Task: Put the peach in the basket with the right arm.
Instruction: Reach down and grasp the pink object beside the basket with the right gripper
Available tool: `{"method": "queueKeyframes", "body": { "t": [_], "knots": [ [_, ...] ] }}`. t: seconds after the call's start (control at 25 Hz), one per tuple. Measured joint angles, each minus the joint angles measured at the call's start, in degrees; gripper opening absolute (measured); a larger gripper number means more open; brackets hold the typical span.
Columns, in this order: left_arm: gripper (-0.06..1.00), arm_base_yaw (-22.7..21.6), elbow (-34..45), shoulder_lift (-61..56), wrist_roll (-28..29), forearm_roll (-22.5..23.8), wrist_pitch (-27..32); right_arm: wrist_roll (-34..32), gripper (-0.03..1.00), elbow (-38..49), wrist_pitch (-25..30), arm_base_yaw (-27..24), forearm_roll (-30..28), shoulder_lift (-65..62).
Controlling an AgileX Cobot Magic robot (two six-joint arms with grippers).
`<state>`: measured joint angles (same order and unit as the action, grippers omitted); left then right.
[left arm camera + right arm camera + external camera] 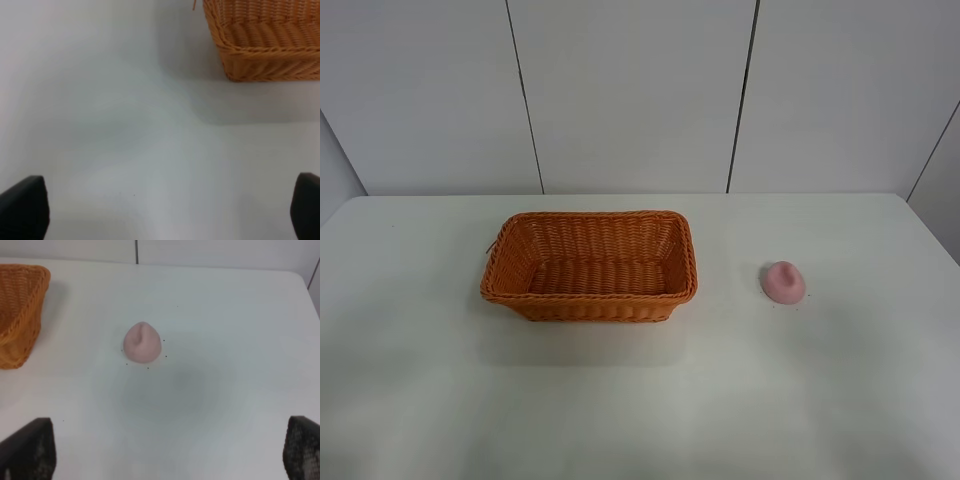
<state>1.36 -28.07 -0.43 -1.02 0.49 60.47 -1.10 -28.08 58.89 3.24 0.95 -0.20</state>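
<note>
Closing your wide-open, empty right gripper (170, 454) off-centre could roll the peach (142, 342) toward the tabletop's (840, 400) right edge, away from the basket (588, 296).

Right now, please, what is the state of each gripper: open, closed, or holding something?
Left gripper: open, holding nothing.
Right gripper: open, holding nothing; the peach lies apart from it.

Peach (783, 282) right of basket (590, 265), apart.
</note>
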Motion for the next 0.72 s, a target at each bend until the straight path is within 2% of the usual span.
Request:
{"method": "queueKeyframes", "body": {
  "t": [0.44,0.56,0.72],
  "knots": [
    [0.99,0.0,0.0,0.0,0.0,0.0,0.0,0.0,0.7,-0.2,0.0,0.0,0.0,2.4],
    [0.99,0.0,0.0,0.0,0.0,0.0,0.0,-0.1,0.7,-1.2,0.1,0.0,0.0,11.3],
    [0.99,0.0,0.0,0.0,0.0,0.0,0.0,-0.1,0.7,-4.0,-0.4,0.0,0.3,29.6]
  ]
}}
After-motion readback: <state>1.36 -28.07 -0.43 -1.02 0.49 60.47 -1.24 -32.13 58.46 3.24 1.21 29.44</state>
